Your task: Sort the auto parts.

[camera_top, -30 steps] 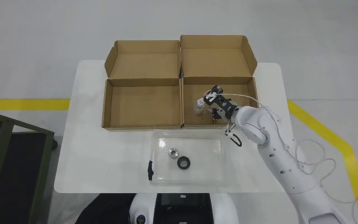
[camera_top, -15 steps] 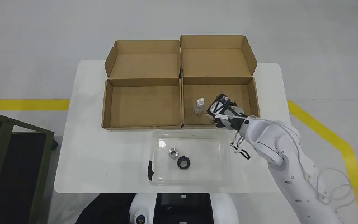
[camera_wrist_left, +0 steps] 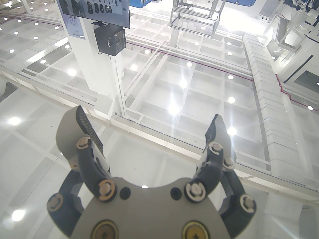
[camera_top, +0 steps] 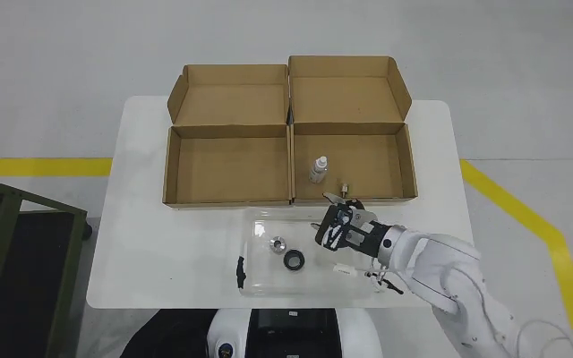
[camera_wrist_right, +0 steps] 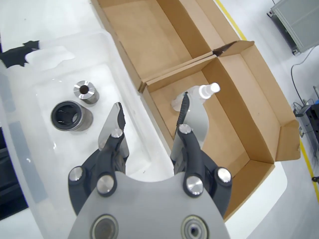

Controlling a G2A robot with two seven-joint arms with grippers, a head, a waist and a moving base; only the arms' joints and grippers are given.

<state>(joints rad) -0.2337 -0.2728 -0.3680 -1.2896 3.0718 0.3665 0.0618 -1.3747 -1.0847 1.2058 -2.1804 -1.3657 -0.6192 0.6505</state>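
Note:
My right gripper hangs open and holds nothing, above the right part of the clear plastic tray. In the tray lie a silver slotted metal sleeve and a dark cylindrical bushing, both to the left of the gripper. A small white spray bottle stands in the right cardboard box. The left cardboard box holds nothing visible. My left gripper is open and points up at a ceiling.
A black flat piece sits at the tray's left end. Both box lids stand open at the far side. The white table has bare room left and right of the tray.
My right gripper has drawn back out of the right box toward the near side and now hangs over the tray. The spray bottle stayed in the box.

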